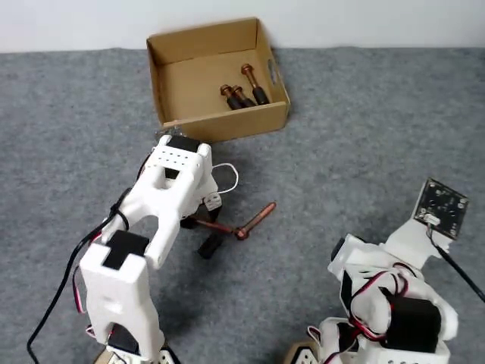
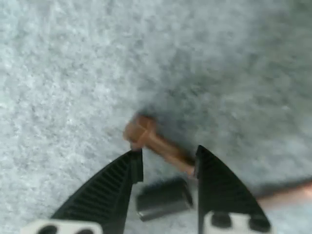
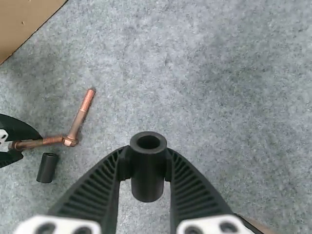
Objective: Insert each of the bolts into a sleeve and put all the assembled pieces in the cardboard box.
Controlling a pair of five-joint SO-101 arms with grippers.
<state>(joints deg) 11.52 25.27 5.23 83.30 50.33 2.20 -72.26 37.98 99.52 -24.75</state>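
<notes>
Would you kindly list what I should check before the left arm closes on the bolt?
1. The left gripper is open: ok.
2. The bolt shaft runs between its fingers: ok.
3. The loose sleeve is clear of them: not ok, it lies between them beside the bolt.
4. The right gripper is shut on the held sleeve, bore open: ok.
5. The second bolt is apart from the first: not ok, their ends look to meet.
6. The cardboard box has room: ok, three assembled pieces inside.

Grey carpeted table (image 1: 364,114) bears the cardboard box (image 1: 223,125), two copper bolts (image 1: 258,218) and a black sleeve (image 1: 210,245).
</notes>
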